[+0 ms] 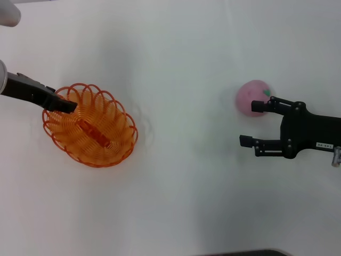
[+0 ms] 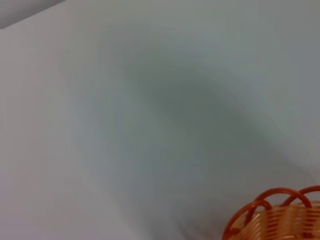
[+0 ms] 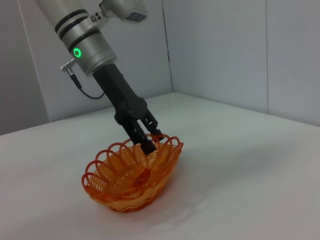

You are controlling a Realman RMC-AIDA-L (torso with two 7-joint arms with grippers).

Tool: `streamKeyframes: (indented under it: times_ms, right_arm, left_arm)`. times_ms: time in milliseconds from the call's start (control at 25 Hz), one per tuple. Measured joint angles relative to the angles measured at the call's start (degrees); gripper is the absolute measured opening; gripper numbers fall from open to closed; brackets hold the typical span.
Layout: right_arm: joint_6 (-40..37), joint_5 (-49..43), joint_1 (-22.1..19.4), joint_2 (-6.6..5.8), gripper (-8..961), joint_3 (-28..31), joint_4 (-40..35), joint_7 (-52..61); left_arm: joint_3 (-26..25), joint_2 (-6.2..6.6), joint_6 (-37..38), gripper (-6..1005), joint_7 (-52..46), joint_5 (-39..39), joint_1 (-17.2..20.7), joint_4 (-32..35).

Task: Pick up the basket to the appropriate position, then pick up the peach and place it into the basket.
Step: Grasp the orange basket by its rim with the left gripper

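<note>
Orange looped basket (image 1: 90, 125) sits mid-left on the white surface; pink peach (image 1: 252, 97) sits alone, right of centre.

Left arm (image 3: 85, 42): silver cylindrical wrist, black bands, green ring light, thin black cable, tapering to black left gripper (image 3: 145, 136); right gripper (image 1: 258, 122): black, angular, screw-studded, bearing a white label, text seemingly illegible.

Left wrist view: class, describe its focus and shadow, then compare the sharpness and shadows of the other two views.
Left wrist view: soft focus, a broad dark shadow on the white table, only the basket rim showing. Head view: sharper; faint shadow beside the basket. Right wrist view: clear, with a soft shadow under the basket.
</note>
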Motion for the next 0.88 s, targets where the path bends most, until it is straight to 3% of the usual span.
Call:
streamKeyframes:
  times_ms: [320,760,880]
  right_arm:
    - [0.0,0.0,0.0,0.0,933,0.1,0.0,0.0]
    - [0.0,0.1,0.1,0.0,933,0.1,-0.1,0.0]
    - [0.0,0.2,0.1,0.0,933,0.1,-0.1,0.0]
  left_arm:
    - [1.4,-0.33,-0.9,634,0.1,1.1,0.1,-0.1]
    - [1.3,-0.48,-1.3,188,-0.1,1.4,0.0,-0.1]
    - [1.3,-0.48,-1.1,110,-0.1,1.4,0.0,0.0]
